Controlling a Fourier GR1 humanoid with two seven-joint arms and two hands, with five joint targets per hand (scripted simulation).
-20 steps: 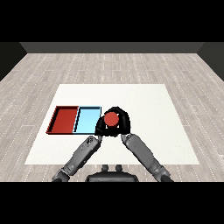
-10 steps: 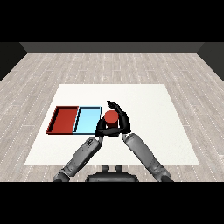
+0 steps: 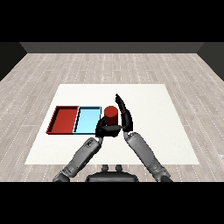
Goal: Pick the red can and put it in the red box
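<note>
1. Setting was a bare test room, lab-like rather than domestic.
2. Evidence: a plain white table (image 3: 175, 131) stood alone on grey plank flooring (image 3: 65, 70), backed by a dark wall (image 3: 109, 47).

floor (image 3: 183, 70): grey wood planks | wall (image 3: 109, 47): dark | table (image 3: 148, 100): white, centred

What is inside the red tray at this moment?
Nothing shows inside the red tray; its floor is bare. The red can is outside, right of the light blue tray, between both hands; its base is hidden.
</note>
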